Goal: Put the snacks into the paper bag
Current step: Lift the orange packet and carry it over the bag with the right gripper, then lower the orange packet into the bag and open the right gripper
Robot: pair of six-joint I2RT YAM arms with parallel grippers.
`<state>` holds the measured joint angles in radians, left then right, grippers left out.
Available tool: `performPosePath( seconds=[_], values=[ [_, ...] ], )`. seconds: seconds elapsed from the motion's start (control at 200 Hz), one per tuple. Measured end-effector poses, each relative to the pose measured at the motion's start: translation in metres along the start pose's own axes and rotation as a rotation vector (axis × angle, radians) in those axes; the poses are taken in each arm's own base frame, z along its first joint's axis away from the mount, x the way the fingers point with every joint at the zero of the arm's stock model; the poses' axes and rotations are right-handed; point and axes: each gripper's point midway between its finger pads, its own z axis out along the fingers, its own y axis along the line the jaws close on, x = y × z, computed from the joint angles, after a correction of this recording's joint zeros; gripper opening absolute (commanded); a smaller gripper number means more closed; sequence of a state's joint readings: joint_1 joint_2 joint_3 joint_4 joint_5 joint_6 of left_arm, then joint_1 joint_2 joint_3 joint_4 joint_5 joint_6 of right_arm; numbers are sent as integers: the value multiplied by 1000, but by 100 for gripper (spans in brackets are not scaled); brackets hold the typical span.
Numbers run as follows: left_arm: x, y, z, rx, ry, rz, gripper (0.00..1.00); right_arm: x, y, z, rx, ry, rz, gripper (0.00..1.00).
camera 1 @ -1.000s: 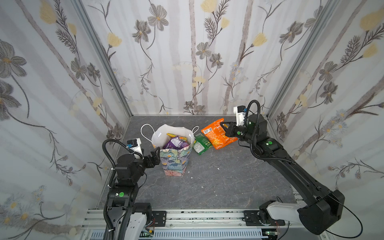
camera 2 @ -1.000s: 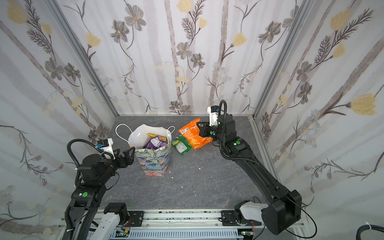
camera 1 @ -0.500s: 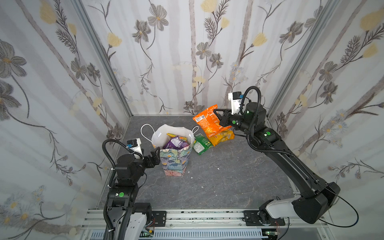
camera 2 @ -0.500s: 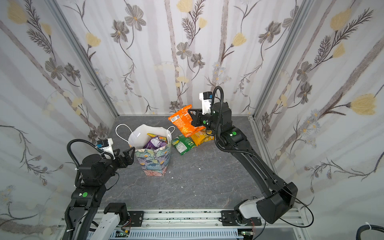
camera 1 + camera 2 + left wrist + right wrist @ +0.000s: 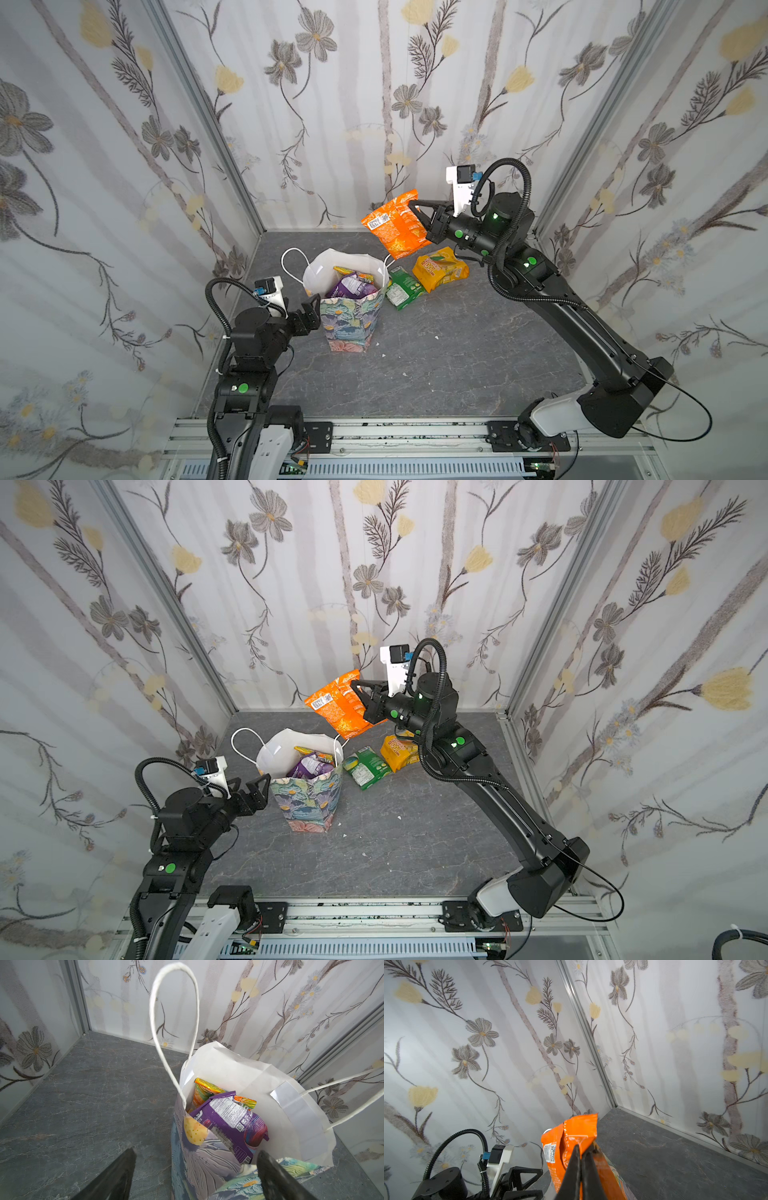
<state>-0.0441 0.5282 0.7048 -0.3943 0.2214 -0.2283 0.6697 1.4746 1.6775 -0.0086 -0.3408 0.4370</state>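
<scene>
**Orange packet held aloft behind the paper bag**

The paper bag (image 5: 351, 328) stands upright on the grey table (image 5: 436, 374), its mouth wide and its white inside showing. Within it a purple packet (image 5: 232, 1120) leans on top. Behind that, a yellow-green-orange packet (image 5: 204, 1088) pokes up toward the bag's far wall. One white cord handle (image 5: 173, 1022) arches up from the bag's near rim, and the other handle (image 5: 342, 1093) droops outward over the opposite side.

The right gripper (image 5: 413, 205) is pinched together on the upper edge of an orange packet (image 5: 392, 235). The packet hangs clear of the table, higher than the bag's rim, behind the bag and off to its right-arm side. In both top views the packet's lowest corner appears just past the bag's rim rather than over the mouth. The right wrist view shows the two fingers (image 5: 575, 1165) pressed flat with crinkled foil between them.

The left gripper (image 5: 253, 779) sits low, just beside the bag on its left-arm side, about level with the rim. Its jaws stand well apart and hold nothing. In the left wrist view the bag's near corner lies between them, and whether either finger touches the paper cannot be told.

Two more snacks lie flat on the table on the bag's right-arm side. A green packet (image 5: 403, 286) lies just beside the bag, and a yellow-orange packet (image 5: 440, 268) lies beyond it, farther from the bag, its edge meeting the green one
</scene>
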Motion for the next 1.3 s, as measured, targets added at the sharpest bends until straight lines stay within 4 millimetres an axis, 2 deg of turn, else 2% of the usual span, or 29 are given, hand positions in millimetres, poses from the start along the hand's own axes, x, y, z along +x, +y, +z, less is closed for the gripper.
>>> performPosePath(
  seconds=[0.165, 0.38, 0.579, 0.649, 0.739, 0.924, 1.074, 1.304],
  values=[
    [0, 0, 0, 0, 0, 0, 90, 3, 23, 24, -95, 27, -17, 0],
    [0, 0, 0, 1, -1, 0, 91, 42, 50, 63, -180, 156, -46, 0],
    [0, 0, -1, 1, -2, 1, 91, 59, 88, 76, -260, 211, -98, 0],
    [-1, 0, -1, 2, -4, 1, 91, 63, 84, 81, -246, 220, -113, 0],
    [-1, -1, -2, 2, -8, 2, 91, 77, 70, 92, -208, 259, -128, 0],
    [-1, -1, -1, 2, -5, 2, 91, 120, 42, 112, -135, 388, -145, 0],
    [-1, -1, -1, 2, -5, 2, 91, 140, 28, 114, -91, 449, -159, 0],
    [-1, -1, -1, 2, -5, 1, 91, 153, 14, 113, -42, 494, -191, 0]
  ],
)
